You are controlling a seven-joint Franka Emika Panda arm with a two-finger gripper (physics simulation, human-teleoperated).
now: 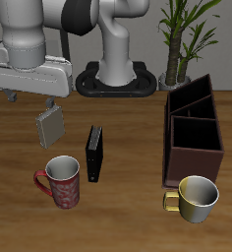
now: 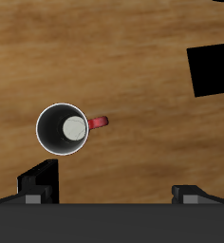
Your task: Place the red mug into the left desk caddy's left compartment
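The red mug (image 1: pixel 62 182) stands upright near the table's front edge, its red handle pointing away from the caddy. In the wrist view the red mug (image 2: pixel 64 128) shows from above as a round rim with the handle sticking out. The left desk caddy (image 1: pixel 194 157) is dark brown and stands across the table. Its left compartment (image 1: pixel 190 98), with the taller slanted walls, is its far end. My gripper (image 1: pixel 50 128) hangs above the table a little behind the mug. It is open and empty, with both fingertips (image 2: pixel 38 182) spread wide.
A shiny yellow-gold mug (image 1: pixel 194 197) stands in front of the caddy near the front edge. A black book (image 1: pixel 93 153) stands upright between the red mug and the caddy and also shows in the wrist view (image 2: pixel 212 69). A potted plant (image 1: pixel 182 39) stands at the back.
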